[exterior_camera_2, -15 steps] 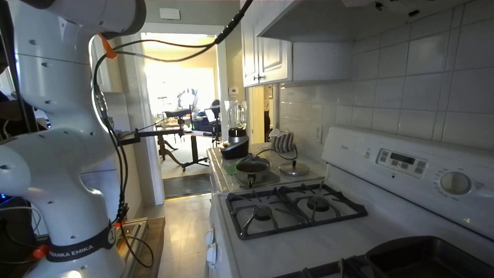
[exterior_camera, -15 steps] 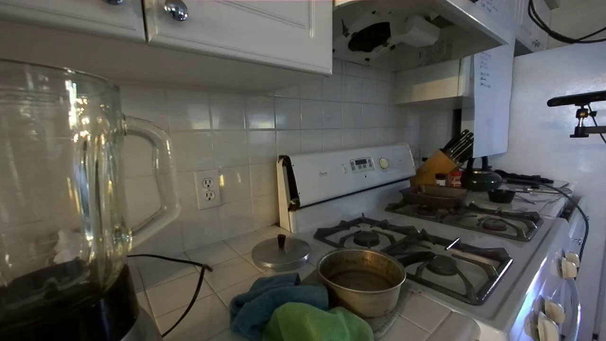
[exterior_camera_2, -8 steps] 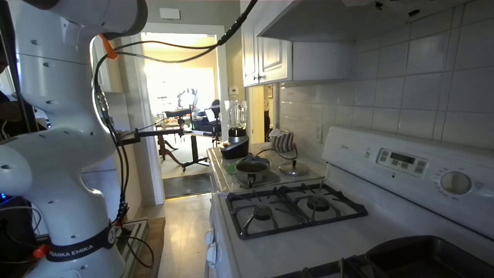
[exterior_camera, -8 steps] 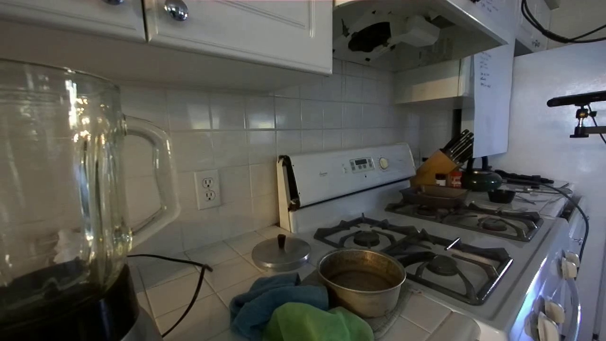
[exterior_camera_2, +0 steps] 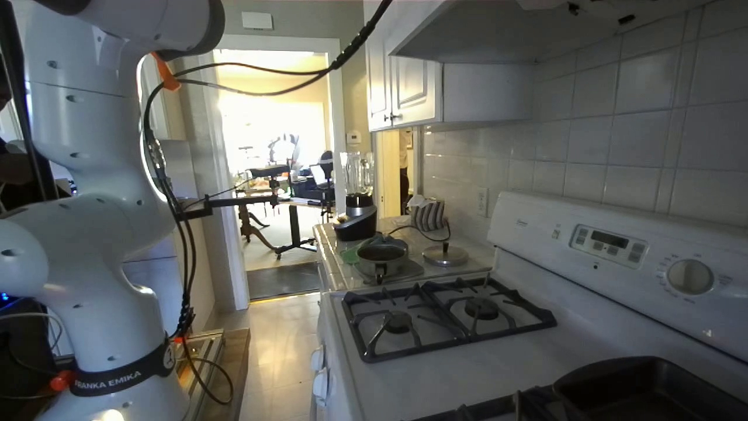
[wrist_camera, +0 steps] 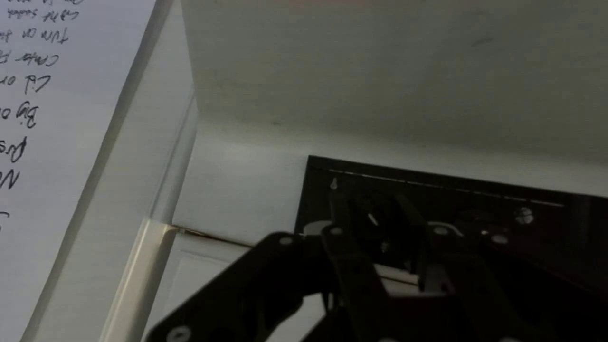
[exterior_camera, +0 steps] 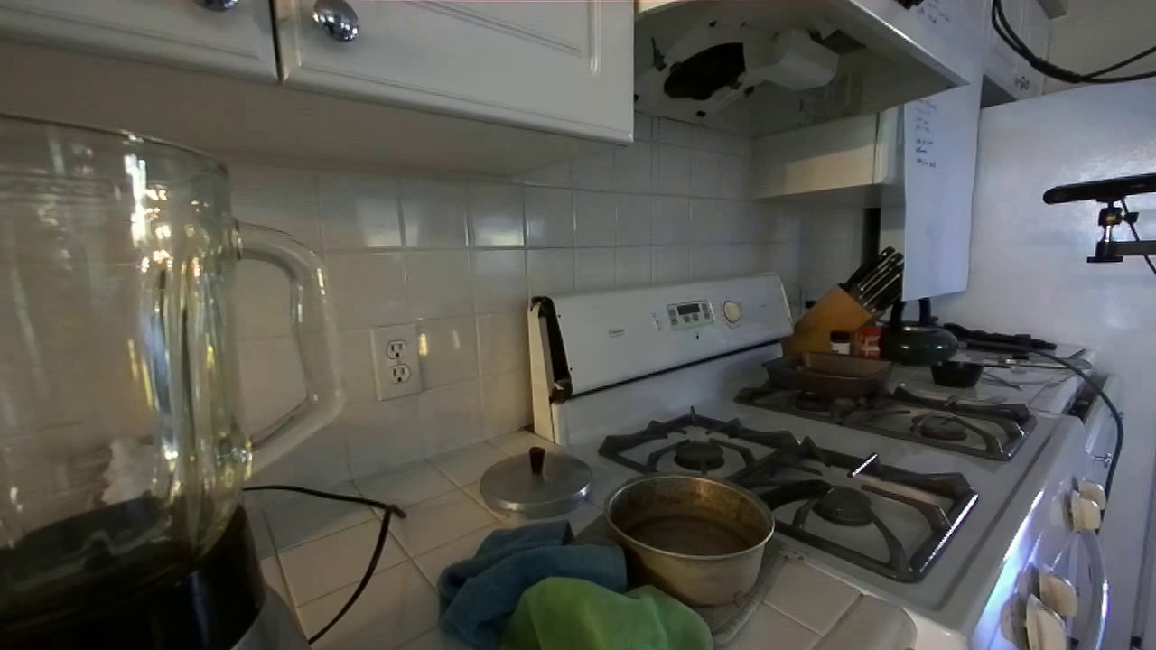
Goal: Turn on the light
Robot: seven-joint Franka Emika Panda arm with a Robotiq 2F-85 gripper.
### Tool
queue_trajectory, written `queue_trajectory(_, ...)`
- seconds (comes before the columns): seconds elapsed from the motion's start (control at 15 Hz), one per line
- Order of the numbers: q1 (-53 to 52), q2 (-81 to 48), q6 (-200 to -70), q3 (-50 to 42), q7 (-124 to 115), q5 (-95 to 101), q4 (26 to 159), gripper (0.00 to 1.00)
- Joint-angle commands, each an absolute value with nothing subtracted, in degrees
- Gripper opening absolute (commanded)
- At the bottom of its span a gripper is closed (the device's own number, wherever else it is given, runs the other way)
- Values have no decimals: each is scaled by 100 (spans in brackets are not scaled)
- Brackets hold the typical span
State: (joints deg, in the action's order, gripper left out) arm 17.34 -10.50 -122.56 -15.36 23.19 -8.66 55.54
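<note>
A kitchen in low light. The light (exterior_camera: 802, 61), a pale box-shaped fitting, sits under the white range hood (exterior_camera: 867, 83), above a white gas stove (exterior_camera: 1007, 492). In the wrist view, the black gripper (wrist_camera: 373, 204) is in the lower half, in front of a dark panel (wrist_camera: 458, 204) set in a white surface. Its fingers stand partly apart with a dark shape between them; it is too dim to tell whether they hold it. A sheet of handwritten paper (wrist_camera: 61, 118) is at the left, its writing upside down. In an exterior view, a white Franka arm (exterior_camera_2: 87, 175) stands left of the stove. The tiled worktop (exterior_camera: 438, 506) carries a saucepan (exterior_camera: 700, 569), a metal lid (exterior_camera: 537, 492), a blue cloth (exterior_camera: 542, 564), a green cloth (exterior_camera: 601, 618) and a glass-jar blender (exterior_camera: 194, 361).
</note>
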Motion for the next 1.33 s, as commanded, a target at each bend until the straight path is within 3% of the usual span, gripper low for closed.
queue_trajectory(0.0,1890,-1151,-12023,-1630,2618,-829,5440,60)
queue_trajectory(0.27,2019,-1224,-12003,-1638,2954,-962,5439,87)
queue_trajectory(0.33,2045,-1228,-12004,-1615,3033,-1020,5449,88)
queue_trajectory(0.4,2062,-1220,-12022,-1591,3112,-1080,5470,70)
queue_trajectory(0.67,2085,-1182,-11953,-1548,3419,-1307,5474,56)
queue_trajectory(0.87,2097,-1148,-11871,-1531,3664,-1498,5472,55)
queue_trajectory(1.13,2108,-1145,-11858,-1536,3903,-1705,5424,69)
queue_trajectory(1.27,2107,-1149,-11877,-1531,3984,-1811,5397,68)
